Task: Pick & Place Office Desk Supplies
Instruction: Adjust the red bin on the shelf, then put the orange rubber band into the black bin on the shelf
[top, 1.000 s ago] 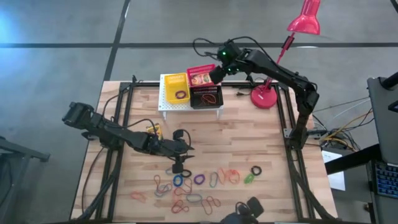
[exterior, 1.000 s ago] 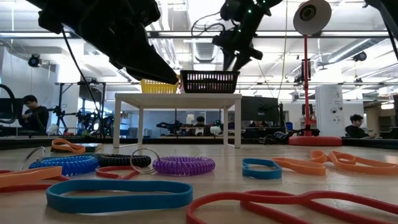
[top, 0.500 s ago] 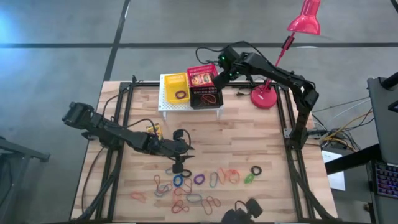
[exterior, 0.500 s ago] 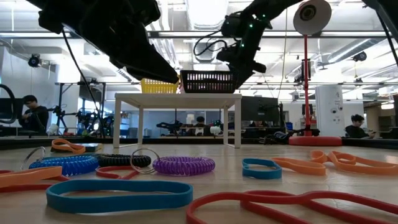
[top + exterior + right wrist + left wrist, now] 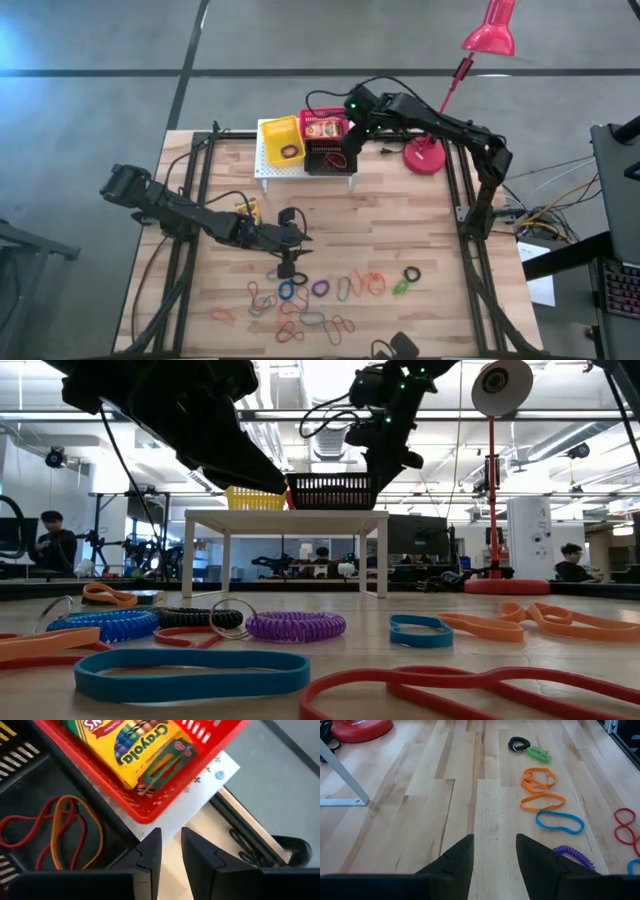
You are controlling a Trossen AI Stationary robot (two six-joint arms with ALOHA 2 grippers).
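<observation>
The right gripper (image 5: 352, 127) hangs above the corner where the red mesh basket (image 5: 322, 112) meets the black mesh basket (image 5: 331, 155), both standing on a small white stand (image 5: 268, 172). In its wrist view the fingers (image 5: 150, 851) sit close together with a narrow gap and nothing between them, having just drawn closer as the gripper moves down. A glossy yellow-green cardboard crayon box (image 5: 135, 750) lies in the red basket, and thin red and orange rubber loops (image 5: 60, 827) lie limp on the black basket's floor.

The left gripper (image 5: 288, 261) hovers low over the pale planked wooden worktop (image 5: 400, 230), its fingers (image 5: 457, 860) parted and empty. Just beyond it lie more supplies: flat orange elastic loops (image 5: 540, 790), a flat blue loop (image 5: 560, 821) and a ribbed purple coil (image 5: 575, 856). The next move is probably a pinch on one of these; being thin and floppy, they call for fingertips pressed right against the wood.
</observation>
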